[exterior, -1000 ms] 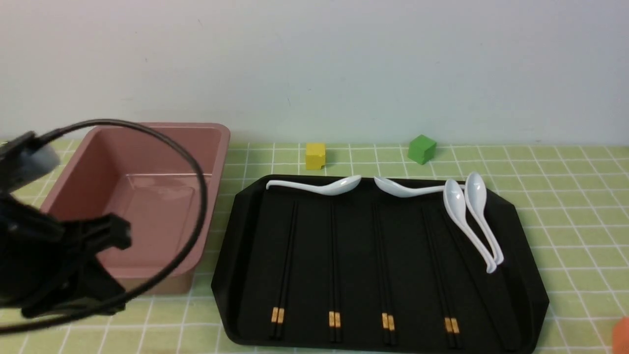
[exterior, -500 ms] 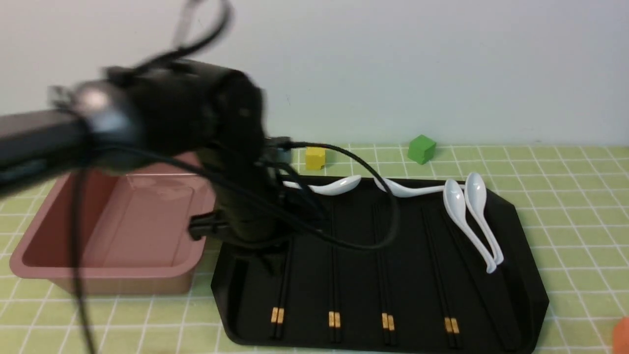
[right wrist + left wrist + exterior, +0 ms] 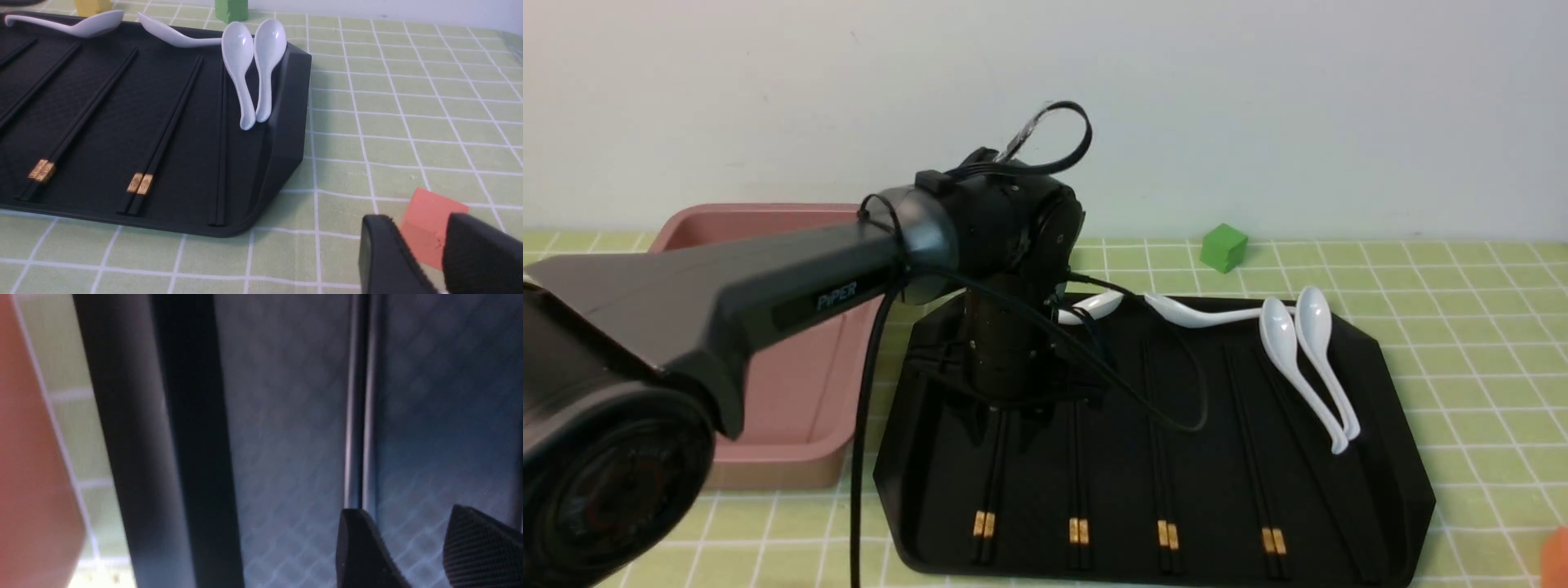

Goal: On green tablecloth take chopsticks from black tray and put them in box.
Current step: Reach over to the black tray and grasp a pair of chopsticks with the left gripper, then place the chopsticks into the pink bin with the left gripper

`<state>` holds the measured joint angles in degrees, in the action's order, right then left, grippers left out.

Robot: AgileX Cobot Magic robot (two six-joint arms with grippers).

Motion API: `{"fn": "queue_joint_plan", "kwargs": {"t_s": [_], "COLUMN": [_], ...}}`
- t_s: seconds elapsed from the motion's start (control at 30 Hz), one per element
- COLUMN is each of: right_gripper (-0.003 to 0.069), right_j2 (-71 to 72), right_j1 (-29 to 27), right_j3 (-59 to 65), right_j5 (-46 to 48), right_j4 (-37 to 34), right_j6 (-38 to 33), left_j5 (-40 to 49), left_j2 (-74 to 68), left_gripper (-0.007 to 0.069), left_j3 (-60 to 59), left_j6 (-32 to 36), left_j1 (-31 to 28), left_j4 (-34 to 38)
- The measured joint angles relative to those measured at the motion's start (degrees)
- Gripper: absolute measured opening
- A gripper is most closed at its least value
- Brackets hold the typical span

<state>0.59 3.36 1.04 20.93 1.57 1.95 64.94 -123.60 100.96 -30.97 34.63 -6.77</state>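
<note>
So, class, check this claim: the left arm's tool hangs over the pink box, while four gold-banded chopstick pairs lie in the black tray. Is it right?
One detail is wrong. The left tool hangs over the black tray, above the leftmost chopstick pair, not over the pink box. The front view shows this. Four gold-banded pairs do lie in the tray.

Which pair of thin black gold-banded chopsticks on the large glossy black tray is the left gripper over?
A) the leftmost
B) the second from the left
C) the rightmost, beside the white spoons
A: in the front view the left gripper hangs, jaws apart, over the leftmost chopsticks on the black tray.
</note>
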Motion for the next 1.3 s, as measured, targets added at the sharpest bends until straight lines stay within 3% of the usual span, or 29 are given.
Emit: {"fn": "queue_joint_plan", "kwargs": {"t_s": [0.57, 0.73, 0.8, 1.03, 1.17, 1.3], "right_gripper": [0.0240, 0.0240, 0.0240, 0.0240, 0.0240, 0.0240], "right_j2": [0.00, 0.00, 0.00, 0.00, 0.00, 0.00], "right_j1": [0.00, 0.00, 0.00, 0.00, 0.00, 0.00], "right_j3": [0.00, 0.00, 0.00, 0.00, 0.00, 0.00], "right_j5": [0.00, 0.00, 0.00, 0.00, 0.00, 0.00], "right_j4": [0.06, 0.06, 0.06, 0.06, 0.06, 0.06], "right_j6": [0.00, 0.00, 0.00, 0.00, 0.00, 0.00], "left_j5": [-2.58, -2.64, -2.78, -1.89, -0.64, 3.01], "left_j2": [-5.34, -5.41, -5.18, 4.08, 14.58, 19.04], "left_gripper": [0.0298, 0.0188, 0.0096, 0.0104, 0.0104, 0.0104], "left_j3": [0.67, 0.84, 0.84, 0.04, 0.20, 0.27], "left_j6": [-0.07, -0.07, -0.07, 0.18, 2.78, 10.34], "left_j1": [-2.85, -2.91, -2.91, -4.01, -9.32, -19.62], "left_j4": [4.42, 5.16, 5.45, 5.57, 6.24, 6.05]}}
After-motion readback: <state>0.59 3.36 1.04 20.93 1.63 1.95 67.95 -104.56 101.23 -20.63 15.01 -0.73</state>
